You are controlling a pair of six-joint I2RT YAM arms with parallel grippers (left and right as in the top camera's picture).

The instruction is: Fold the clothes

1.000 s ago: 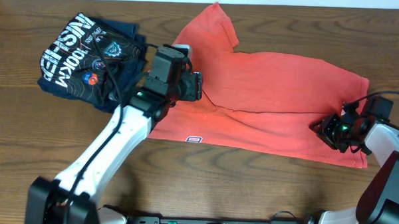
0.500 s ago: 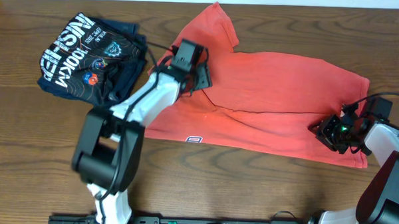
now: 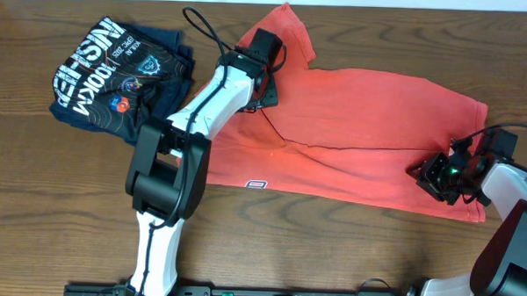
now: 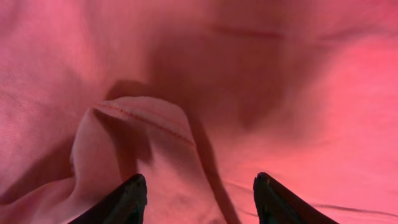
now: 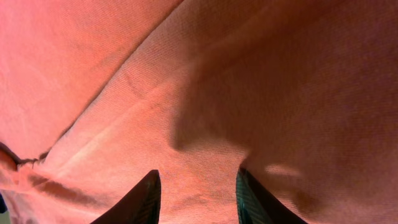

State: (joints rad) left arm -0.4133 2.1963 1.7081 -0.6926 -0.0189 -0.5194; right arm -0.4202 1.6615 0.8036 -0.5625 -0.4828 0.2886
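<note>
From overhead, the left pincer (image 3: 267,88) hides its own tips; whether the right pincer (image 3: 438,176) pinches the T-shirt (image 3: 370,125) is unclear; the hem label (image 3: 256,184) is unreadable

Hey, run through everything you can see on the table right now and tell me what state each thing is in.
orange-red T-shirt: spread out, creased, not yet folded up, one sleeve sticking out.
navy shirt: folded, a bit rumpled, lying beside the T-shirt.
left gripper: open, over a raised fold of the T-shirt.
right gripper: open, over the T-shirt's cloth near its end.
</note>
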